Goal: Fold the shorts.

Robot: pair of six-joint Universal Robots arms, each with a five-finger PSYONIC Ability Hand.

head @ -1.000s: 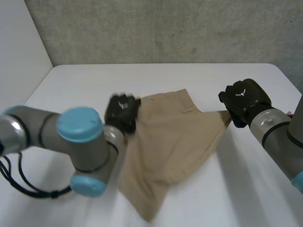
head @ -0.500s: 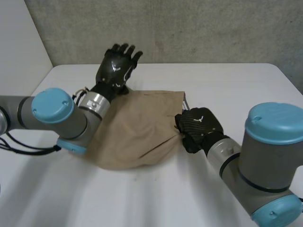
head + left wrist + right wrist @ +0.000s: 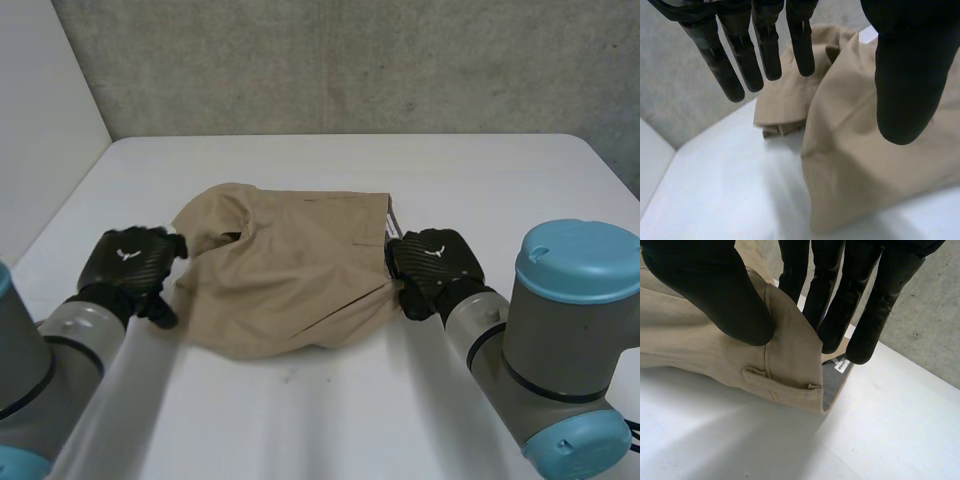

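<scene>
The tan shorts (image 3: 290, 270) lie folded over in the middle of the white table (image 3: 480, 180), with a bunched hump at their far left corner. My left hand (image 3: 125, 262) hovers just off the shorts' left edge. In its wrist view its fingers (image 3: 740, 65) hang straight and spread from the thumb, with the cloth (image 3: 865, 150) below them and nothing held. My right hand (image 3: 432, 262) is at the shorts' right edge. There its thumb (image 3: 705, 290) and fingers pinch the waistband (image 3: 790, 340) beside a belt loop.
A grey wall (image 3: 350, 60) runs behind the table's far edge, and a white panel (image 3: 40, 120) stands at the left. Bare tabletop lies in front of the shorts and to the far right.
My left hand has moved from above the shorts' far edge to their left side. A hump has appeared at the shorts' far left corner. My right hand has shifted slightly right, holding the waistband.
</scene>
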